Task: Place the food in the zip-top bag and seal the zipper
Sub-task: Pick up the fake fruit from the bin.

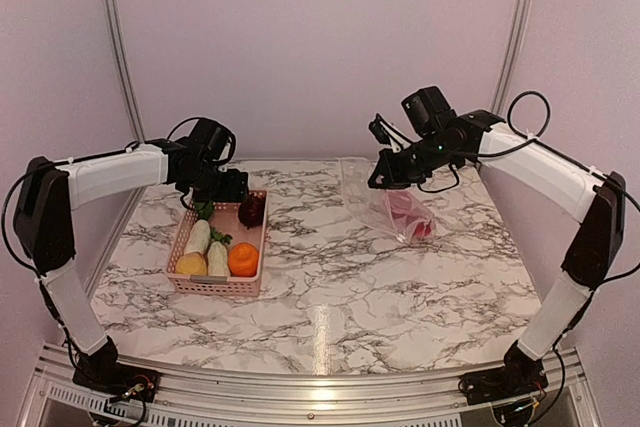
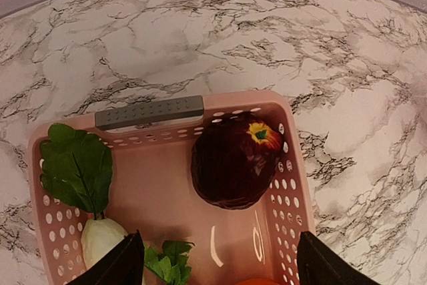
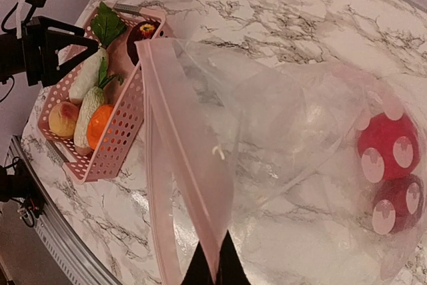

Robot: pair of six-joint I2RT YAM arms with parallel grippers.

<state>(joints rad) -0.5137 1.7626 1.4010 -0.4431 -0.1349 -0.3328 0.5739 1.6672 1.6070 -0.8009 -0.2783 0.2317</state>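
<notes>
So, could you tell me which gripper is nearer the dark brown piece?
Left. The left gripper hovers open over the dark brown piece; the right gripper is across the table, shut on the zip-top bag.

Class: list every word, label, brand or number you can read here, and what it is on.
None can be read: no writing shows on the pink basket or the zip-top bag. White spots on the red pieces in the bag are pattern only.
</notes>
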